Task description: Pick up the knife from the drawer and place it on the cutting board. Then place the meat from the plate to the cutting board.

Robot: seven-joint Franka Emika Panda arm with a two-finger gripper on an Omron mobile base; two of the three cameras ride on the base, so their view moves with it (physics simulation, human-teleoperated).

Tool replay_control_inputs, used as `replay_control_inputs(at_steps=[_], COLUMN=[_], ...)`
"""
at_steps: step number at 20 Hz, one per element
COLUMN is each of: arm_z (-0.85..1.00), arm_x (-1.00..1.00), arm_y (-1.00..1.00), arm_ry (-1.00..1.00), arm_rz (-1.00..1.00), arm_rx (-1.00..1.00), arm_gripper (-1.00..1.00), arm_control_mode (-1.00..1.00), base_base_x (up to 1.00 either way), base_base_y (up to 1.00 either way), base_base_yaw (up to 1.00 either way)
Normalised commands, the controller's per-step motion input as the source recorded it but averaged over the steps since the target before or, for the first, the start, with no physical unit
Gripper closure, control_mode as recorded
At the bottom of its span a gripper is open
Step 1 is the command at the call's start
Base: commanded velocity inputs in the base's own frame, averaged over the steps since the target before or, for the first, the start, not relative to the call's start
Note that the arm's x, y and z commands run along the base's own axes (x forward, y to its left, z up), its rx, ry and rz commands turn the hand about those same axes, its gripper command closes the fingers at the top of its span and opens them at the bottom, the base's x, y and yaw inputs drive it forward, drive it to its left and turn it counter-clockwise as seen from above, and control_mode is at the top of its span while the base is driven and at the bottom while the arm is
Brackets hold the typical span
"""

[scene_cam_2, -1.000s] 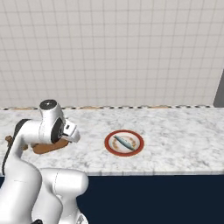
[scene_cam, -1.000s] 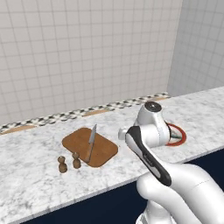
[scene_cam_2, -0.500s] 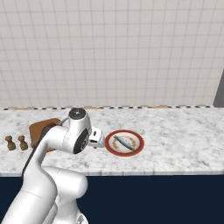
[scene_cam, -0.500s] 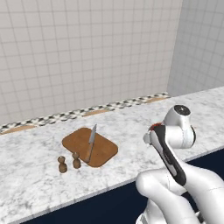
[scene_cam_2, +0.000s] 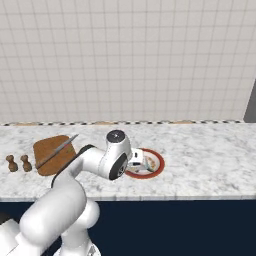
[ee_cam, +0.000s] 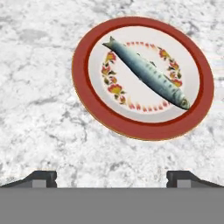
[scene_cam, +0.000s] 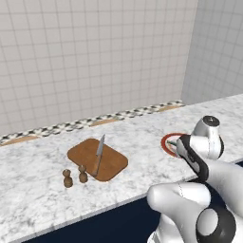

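The knife (scene_cam: 98, 155) (scene_cam_2: 57, 151) lies slantwise on the brown cutting board (scene_cam: 114, 163) (scene_cam_2: 47, 145), its blade pointing toward the wall. To the right stands the red-rimmed plate (scene_cam: 166, 141) (scene_cam_2: 160, 161) (ee_cam: 83, 83). On it lies the meat (ee_cam: 146, 72), a silver-blue fish set diagonally. My gripper (ee_cam: 111, 177) (scene_cam_2: 137, 161) hangs open just above the counter beside the plate, pointing down, with nothing between its fingers. The fish lies ahead of the fingertips, untouched. The drawer is out of view.
Two small wooden shakers (scene_cam: 75, 176) (scene_cam_2: 17, 163) stand on the marble counter (scene_cam: 38, 190) left of the board. A tiled wall runs along the back. The counter's front edge lies close in front of the plate.
My arm has swung right, from beside the cutting board to over the plate. The gripper has stayed open. Knife, board and plate have not moved.
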Motion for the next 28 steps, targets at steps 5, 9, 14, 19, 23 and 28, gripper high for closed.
replay_control_inputs(at_steps=[5, 9, 14, 19, 23, 28], arm_z=[0.23, 0.04, -0.05, -0.40, -0.46, -0.12], arm_x=[0.62, 0.31, 0.24, 0.13, 0.15, 0.28], arm_y=[-0.99, -0.27, 0.00, 0.15, 0.30, 0.04], arm_ry=[0.17, 0.02, 0.00, 0.00, 0.00, 0.00], arm_rz=[0.06, 0.02, 0.00, 0.00, 0.03, 0.04], arm_rx=[-0.12, 0.00, 0.00, 0.00, 0.00, 0.00], arm_gripper=[-1.00, -1.00, -1.00, -1.00, -1.00, -1.00], arm_control_mode=[-1.00, -1.00, -1.00, -1.00, -1.00, -1.00], base_base_x=[0.00, 0.00, 0.00, 0.00, 0.00, 0.00], base_base_y=[0.00, 0.00, 0.00, 0.00, 0.00, 0.00], base_base_yaw=[0.00, 0.00, 0.00, 0.00, 0.00, 0.00])
